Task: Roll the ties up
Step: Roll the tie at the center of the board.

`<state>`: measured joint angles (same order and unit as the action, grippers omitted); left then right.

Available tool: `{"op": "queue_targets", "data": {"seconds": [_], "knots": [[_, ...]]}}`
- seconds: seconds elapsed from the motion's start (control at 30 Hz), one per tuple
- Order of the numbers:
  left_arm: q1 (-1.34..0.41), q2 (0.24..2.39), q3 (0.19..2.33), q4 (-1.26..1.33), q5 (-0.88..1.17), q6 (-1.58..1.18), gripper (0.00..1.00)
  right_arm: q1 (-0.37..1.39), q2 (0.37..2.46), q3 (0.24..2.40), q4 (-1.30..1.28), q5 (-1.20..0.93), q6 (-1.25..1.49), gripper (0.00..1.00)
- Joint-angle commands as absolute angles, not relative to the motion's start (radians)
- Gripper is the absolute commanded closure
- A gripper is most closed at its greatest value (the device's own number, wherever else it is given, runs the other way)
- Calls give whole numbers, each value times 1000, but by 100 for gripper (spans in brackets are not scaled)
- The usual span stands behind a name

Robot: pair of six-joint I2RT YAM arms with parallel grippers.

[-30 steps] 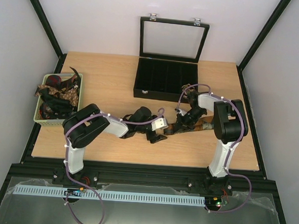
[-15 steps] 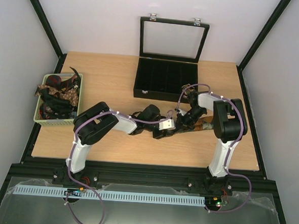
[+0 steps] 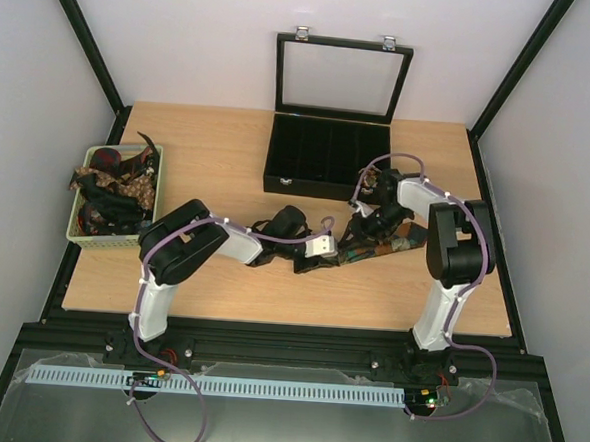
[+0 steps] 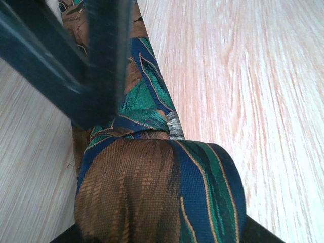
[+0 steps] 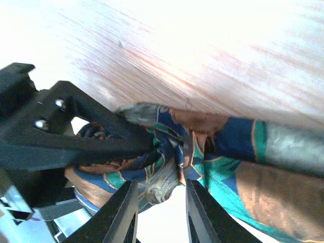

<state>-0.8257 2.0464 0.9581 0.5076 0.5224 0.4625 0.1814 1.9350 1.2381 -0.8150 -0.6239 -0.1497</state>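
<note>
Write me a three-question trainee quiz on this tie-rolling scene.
1. True or false: the black box has its lid shut.
2. Where do the spare ties lie? A in the box; B in the green basket; C on the lid.
3. Fill in: the left gripper and right gripper are both at the patterned ___ on the table.
Key: 1 false, it stands open; 2 B; 3 tie.
</note>
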Motion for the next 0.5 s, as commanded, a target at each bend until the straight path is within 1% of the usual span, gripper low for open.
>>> {"op": "queue_targets", "data": {"seconds": [0.0, 0.1, 0.23, 0.47], "knots": [[-813, 2055, 892, 380, 572, 513, 75, 173, 1913, 1251, -778, -671, -119, 73], [-798, 2047, 886, 367, 589, 520, 75, 174, 1947, 1226, -720, -624, -98, 74], [-774, 2046, 899, 372, 581, 447, 75, 176, 2000, 1210, -721, -553, -113, 80], [-756, 1986, 895, 423, 559, 307, 73, 175, 2019, 1136, -664, -449, -129, 83]]}}
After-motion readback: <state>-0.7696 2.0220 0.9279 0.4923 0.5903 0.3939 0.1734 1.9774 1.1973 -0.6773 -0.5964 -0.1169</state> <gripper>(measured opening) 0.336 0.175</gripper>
